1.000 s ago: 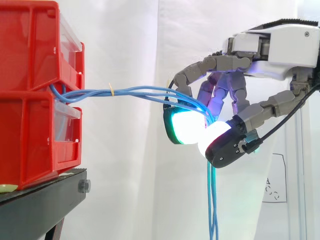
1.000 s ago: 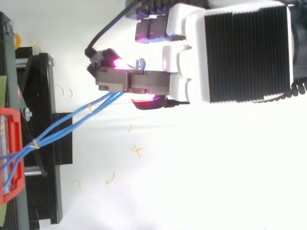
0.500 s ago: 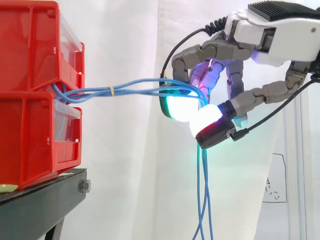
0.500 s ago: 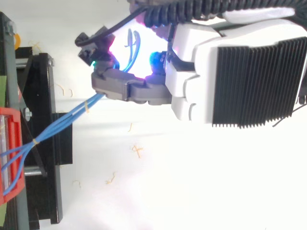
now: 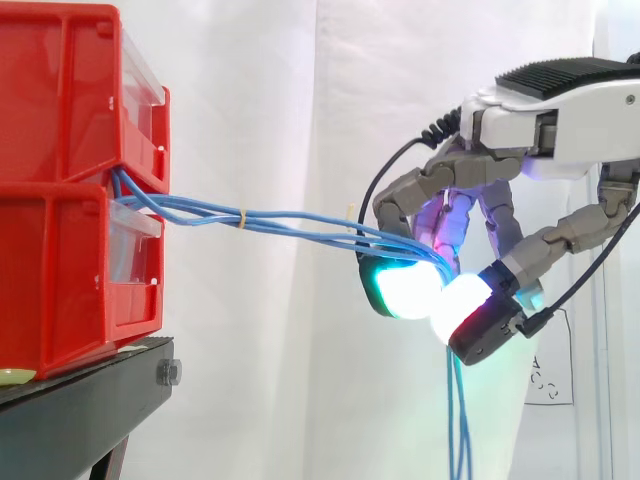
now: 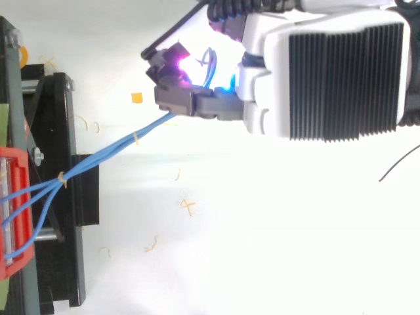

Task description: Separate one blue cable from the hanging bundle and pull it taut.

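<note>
Fingers (image 5: 405, 290) curled round several blue cables (image 5: 300, 222), well right of the red bins (image 5: 70, 180). Suggest shedding all but 1 strand, then pulling level, directly away from bins.

The black stand (image 5: 80, 400) fills the lower left corner of the side view, and its top is a flat dark surface with 1 bolt (image 5: 168, 373) on its right end. On it rests the lower red bin (image 5: 60, 270), and the upper red bin (image 5: 60, 90) sits directly on top of that one, so the 2 form a stack at the left edge. A small pale yellow-green piece (image 5: 12, 376) shows under the lower bin, at the far left. In the top view the stand runs along the left edge, beside the white floor (image 6: 262, 249), where small yellow scraps (image 6: 188, 207) lie.
</note>
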